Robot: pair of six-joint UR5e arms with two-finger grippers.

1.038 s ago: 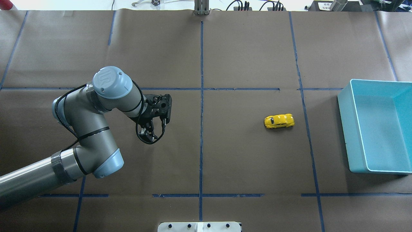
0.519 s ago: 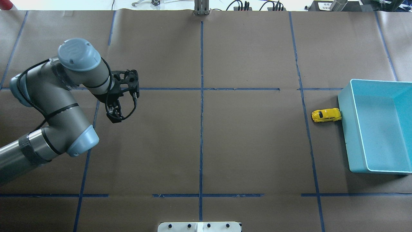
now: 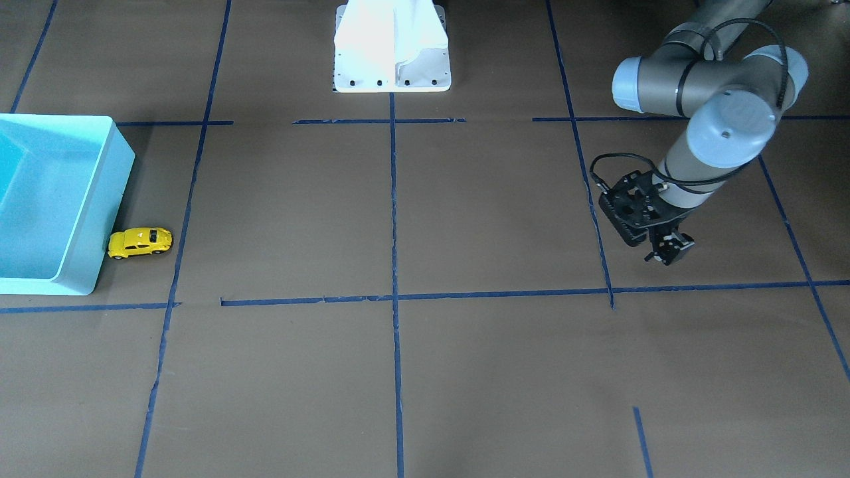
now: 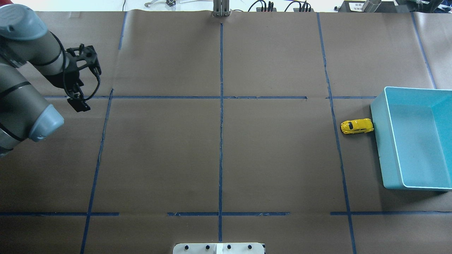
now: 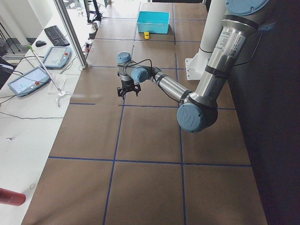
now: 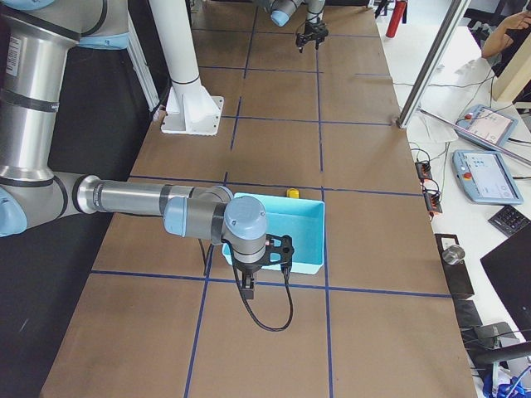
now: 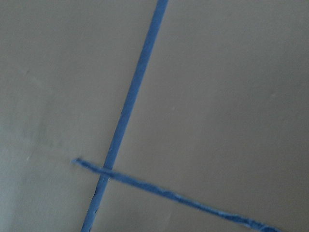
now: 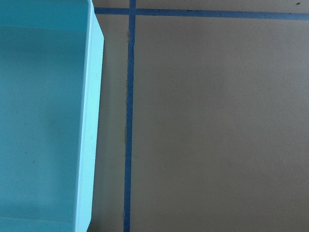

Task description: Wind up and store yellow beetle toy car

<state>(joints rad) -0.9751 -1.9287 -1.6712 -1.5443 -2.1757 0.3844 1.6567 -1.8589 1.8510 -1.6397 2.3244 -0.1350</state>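
Overhead exterior view has the yellow beetle toy car (image 4: 356, 126) at 3 o'clock on the table, one end against the outer wall of the teal bin (image 4: 378, 141). The left gripper (image 4: 78, 103) hangs at 10 o'clock, well apart from the car; its jaws stand open. Exterior right view alone shows the right gripper (image 6: 249, 290), by the bin's near side, and how its jaws stand is not clear.

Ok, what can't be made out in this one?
Right hand: exterior right view only, wrist in front; open or shut unclear.
Yellow beetle toy car: tiny in exterior left; mostly behind the wall of the teal bin in exterior right.
Left wrist view: blurred, shows neither car nor hand.
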